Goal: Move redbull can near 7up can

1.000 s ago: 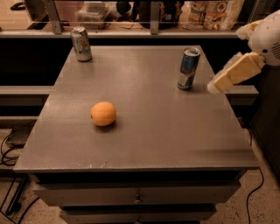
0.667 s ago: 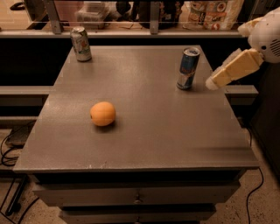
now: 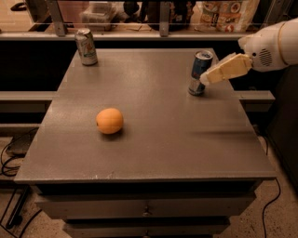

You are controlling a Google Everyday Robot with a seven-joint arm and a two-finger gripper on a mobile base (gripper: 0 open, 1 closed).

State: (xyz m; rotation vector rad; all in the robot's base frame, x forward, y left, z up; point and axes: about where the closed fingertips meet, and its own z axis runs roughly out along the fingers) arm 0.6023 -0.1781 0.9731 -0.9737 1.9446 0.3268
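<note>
The redbull can (image 3: 199,69), slim, blue and silver, stands upright on the grey table (image 3: 153,139) near its right edge. The 7up can (image 3: 86,46), pale with green marking, stands upright at the table's far left corner, well apart from the redbull can. My gripper (image 3: 206,79) reaches in from the right on a white arm (image 3: 272,44). Its tan tip sits right at the redbull can's right side, overlapping it in the camera view. Whether it touches the can does not show.
An orange (image 3: 110,121) lies on the table left of centre, nearer the camera than the 7up can. A shelf with a railing and cluttered items (image 3: 219,14) runs behind the table. Cables (image 3: 9,153) lie on the floor at left.
My gripper has moved left and a little down, from beside the table's right edge up against the redbull can. The cans and the orange have not moved.
</note>
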